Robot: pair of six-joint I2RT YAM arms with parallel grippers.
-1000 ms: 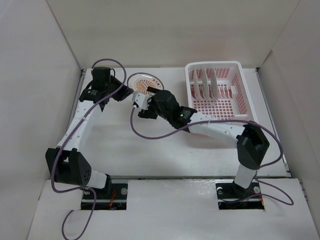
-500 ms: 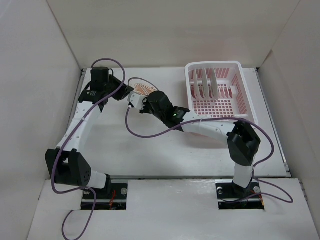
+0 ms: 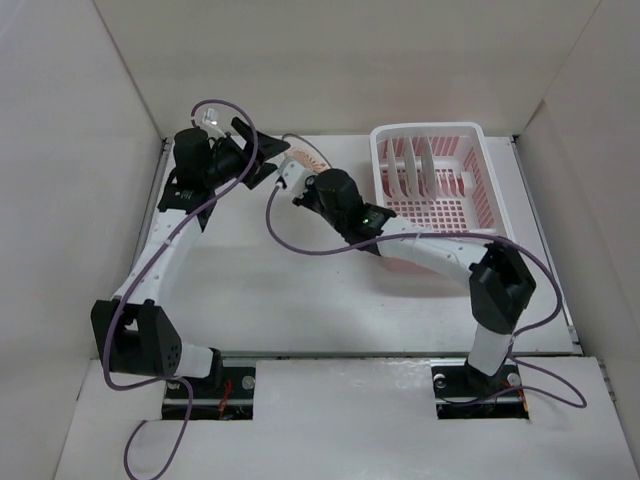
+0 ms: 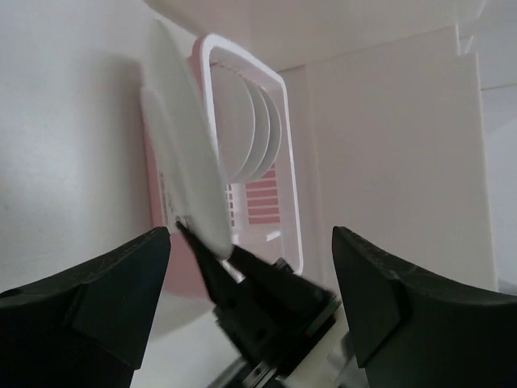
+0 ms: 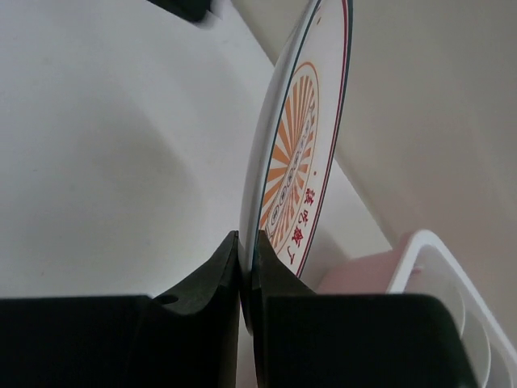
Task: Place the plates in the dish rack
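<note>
leftward, outstretched, right pincer [image 5: 247, 246] clamps plate [image 5: 296, 153]

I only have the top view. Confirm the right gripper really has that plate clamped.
Observer: Right wrist view: the right gripper is shut on the rim of the plate, which stands on edge, its orange sunburst face in view.
Operator: Now report the left gripper.
Observer: Left wrist view: the left gripper is open, fingers wide apart and holding nothing.
Operator: Count what's in the rack.
Observer: Left wrist view: three plates stand upright, side by side, inside the rack.
</note>
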